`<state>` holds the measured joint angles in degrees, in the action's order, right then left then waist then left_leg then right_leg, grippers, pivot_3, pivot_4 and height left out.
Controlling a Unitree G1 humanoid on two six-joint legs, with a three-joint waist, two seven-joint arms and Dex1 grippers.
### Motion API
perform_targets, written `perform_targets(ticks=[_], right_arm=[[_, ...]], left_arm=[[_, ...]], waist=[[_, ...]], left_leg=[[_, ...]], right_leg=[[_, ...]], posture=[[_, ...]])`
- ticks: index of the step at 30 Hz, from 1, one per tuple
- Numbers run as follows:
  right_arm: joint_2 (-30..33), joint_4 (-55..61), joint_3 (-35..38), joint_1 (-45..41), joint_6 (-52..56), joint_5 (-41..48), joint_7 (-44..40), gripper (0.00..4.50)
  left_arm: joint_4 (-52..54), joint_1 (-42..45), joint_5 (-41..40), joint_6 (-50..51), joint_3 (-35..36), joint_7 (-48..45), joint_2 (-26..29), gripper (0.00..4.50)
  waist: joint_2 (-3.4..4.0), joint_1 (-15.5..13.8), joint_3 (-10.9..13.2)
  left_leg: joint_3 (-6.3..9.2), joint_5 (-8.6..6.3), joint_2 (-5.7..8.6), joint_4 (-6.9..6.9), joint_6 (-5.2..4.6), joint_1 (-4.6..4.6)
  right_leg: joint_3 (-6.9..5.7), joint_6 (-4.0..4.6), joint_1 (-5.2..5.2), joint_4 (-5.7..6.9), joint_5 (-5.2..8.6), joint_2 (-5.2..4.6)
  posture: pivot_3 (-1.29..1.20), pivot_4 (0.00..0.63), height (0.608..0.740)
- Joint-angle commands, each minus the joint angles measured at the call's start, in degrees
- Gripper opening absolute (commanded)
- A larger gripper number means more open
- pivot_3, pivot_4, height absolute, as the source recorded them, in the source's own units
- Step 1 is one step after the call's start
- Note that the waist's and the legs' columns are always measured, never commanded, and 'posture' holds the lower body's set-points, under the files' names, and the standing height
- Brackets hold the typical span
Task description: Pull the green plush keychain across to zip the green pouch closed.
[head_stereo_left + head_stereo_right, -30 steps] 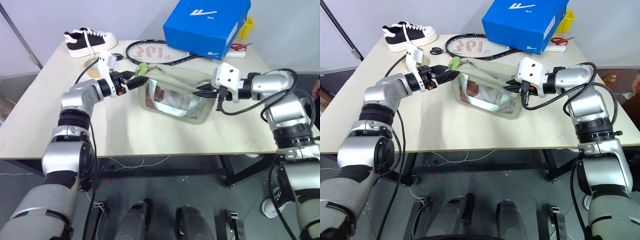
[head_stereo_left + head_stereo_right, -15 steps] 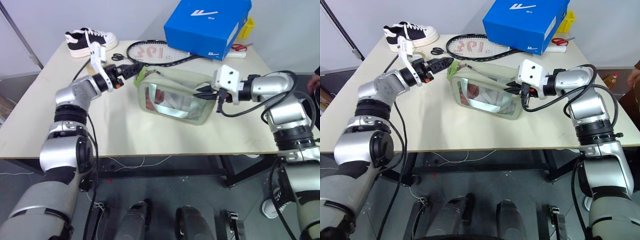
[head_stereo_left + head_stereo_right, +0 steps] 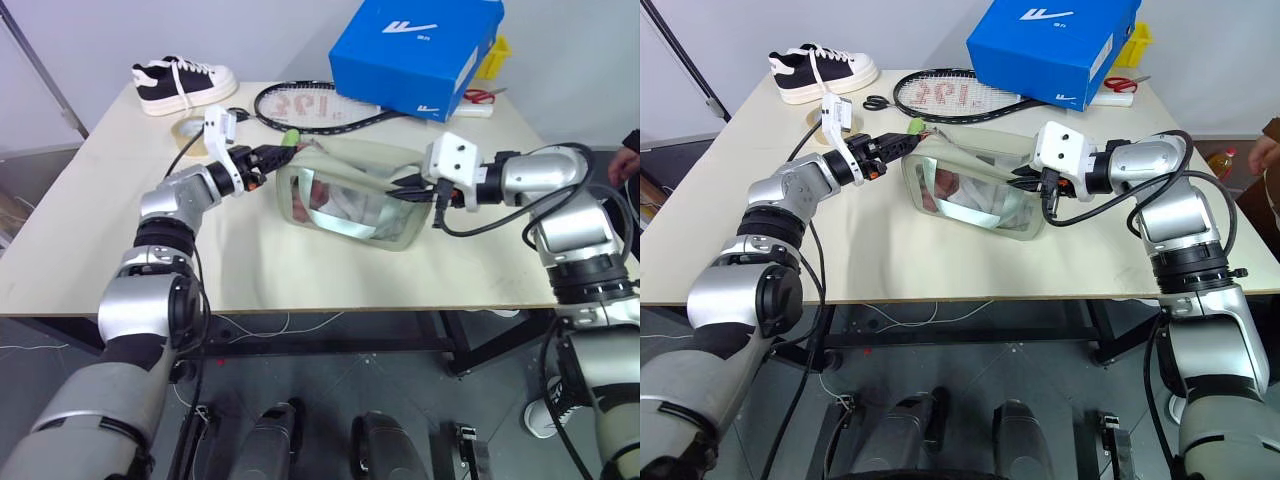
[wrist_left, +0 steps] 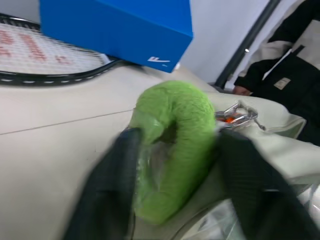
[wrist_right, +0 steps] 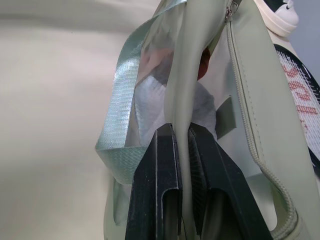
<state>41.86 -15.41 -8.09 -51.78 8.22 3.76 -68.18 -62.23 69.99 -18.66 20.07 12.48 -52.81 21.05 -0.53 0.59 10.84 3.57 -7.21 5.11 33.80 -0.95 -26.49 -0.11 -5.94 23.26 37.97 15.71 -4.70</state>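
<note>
1. Keychain (image 4: 172,145) sits at the pouch's (image 3: 350,205) top corner on the robot's left side, right at the left tool (image 3: 277,157) tip. Left tool is far nearer than the right one.
2. Pouch lies on the surface (image 3: 120,240). Its long axis, and the zip line along its top, runs from the left tool across toward the right tool (image 3: 412,186). So, as I judge it, the pull must go along that line, to the robot's right, w/ the left arm crossing inward.
3. Left tool: part-closed, one finger either side of the keychain, pads (image 4: 115,175) at or v. near the fuzz. Can't tell if the grip is firm yet.
4. Right tool: shut, pinching a thin flap of pouch fabric at the far end. Prob. acts as the anchor so the pouch doesn't slide w/ the pull.
5. Views differ:
   - Left wrist view shows the keychain between the fingers plus the metal zip pull (image 4: 237,114) just past it; head views give only a small green spot there.
   - Right wrist view shows the pinch on the flap, the ribbon strap (image 5: 122,125) and the zip seam.
   - Head views give the whole layout: both arms, pouch between, racket (image 3: 310,105) and blue box (image 3: 415,55) behind.
</note>
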Motion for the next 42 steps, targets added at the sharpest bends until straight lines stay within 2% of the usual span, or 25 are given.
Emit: perform_targets(ticks=[1, 5, 8, 15, 19, 26, 29, 36, 42], right_arm=[[1.0, 2.3, 2.1, -0.2, 0.0, 1.4, 0.2, 0.0], [0.9, 1.7, 2.2, -0.8, -0.3, 1.3, 0.6, 0.0], [0.6, 1.4, 2.5, -1.2, -0.2, 1.7, 0.9, 0.0], [-2.3, -1.6, 1.8, -4.1, -2.1, 1.9, 2.4, 0.0], [-4.2, -3.7, 1.4, -5.6, -3.8, 1.4, 3.1, 0.0], [-5.8, -3.4, 0.5, -5.9, -3.7, 1.9, 1.9, 0.0], [-6.8, -3.5, 0.2, -6.1, -3.8, 1.9, 2.0, 0.0], [-8.1, -3.5, -0.5, -6.2, -4.6, 1.0, 2.7, 0.0], [-7.5, -2.1, -0.2, -5.0, -4.2, 0.9, 3.5, 0.0]], left_arm=[[0.8, -0.6, 0.8, 1.0, -0.6, -1.0, 0.8, 0.22], [4.4, -1.6, 0.3, 3.0, -0.2, -2.0, 2.4, 0.1], [11.6, -3.2, -1.7, 8.0, 0.3, -3.6, 4.7, 0.1], [45.5, -14.6, -12.5, 29.1, 1.7, -6.6, 13.8, 0.1], [53.4, -17.9, -15.6, 33.3, 4.2, -3.0, 16.8, 0.1], [50.5, -17.7, -10.5, 23.9, 1.0, 1.8, 16.5, 0.1], [51.2, -15.1, -10.4, 20.6, -3.3, -1.8, 14.4, 0.1], [42.2, -4.9, -5.0, 11.3, -13.0, -8.9, 8.9, 0.1], [37.7, -2.0, -1.0, 6.0, -16.8, -13.4, 8.5, 0.1]], waist=[[0.0, 0.0, 0.0], [0.0, 0.1, 0.0], [0.0, 0.2, 0.0], [0.02, 0.7, 0.0], [0.03, 0.5, 0.0], [0.02, -0.1, 0.0], [0.02, 0.0, 0.0], [0.02, 0.2, 0.0], [0.02, 0.5, 0.0]], left_leg=[[0.0, 0.0, 0.0, 0.0, 0.0, 0.0], [0.0, 0.0, 0.0, 0.0, -0.01, -0.01], [0.0, 0.0, 0.0, 0.0, -0.01, -0.03], [-0.02, -0.01, -0.05, -0.08, 0.0, -0.04], [-0.02, -0.05, -0.06, -0.1, 0.1, 0.0], [0.0, -0.07, -0.01, -0.07, 0.13, 0.01], [-0.01, -0.06, -0.01, -0.09, 0.14, -0.01], [-0.04, -0.01, 0.01, -0.09, 0.06, 0.0], [-0.08, 0.02, -0.02, -0.13, 0.02, 0.0]], right_leg=[[0.0, 0.0, 0.0, 0.0, 0.0, 0.01], [0.01, 0.0, 0.02, 0.0, 0.0, 0.01], [0.02, 0.0, 0.06, 0.01, 0.0, 0.0], [0.11, 0.01, 0.13, 0.02, 0.0, -0.03], [0.12, 0.02, 0.11, 0.01, 0.01, -0.03], [0.08, 0.02, 0.08, -0.01, 0.01, -0.03], [0.09, 0.01, 0.09, 0.0, 0.0, -0.03], [0.08, 0.01, 0.08, 0.0, 0.0, 0.03], [0.12, 0.01, 0.13, 0.0, 0.0, 0.04]], posture=[[0.0, 0.15, 0.74], [0.0, 0.15, 0.74], [0.0, 0.15, 0.74], [0.0, 0.15, 0.74], [0.0, 0.15, 0.74], [0.0, 0.15, 0.74], [0.0, 0.15, 0.74], [0.0, 0.15, 0.74], [0.0, 0.15, 0.74]])
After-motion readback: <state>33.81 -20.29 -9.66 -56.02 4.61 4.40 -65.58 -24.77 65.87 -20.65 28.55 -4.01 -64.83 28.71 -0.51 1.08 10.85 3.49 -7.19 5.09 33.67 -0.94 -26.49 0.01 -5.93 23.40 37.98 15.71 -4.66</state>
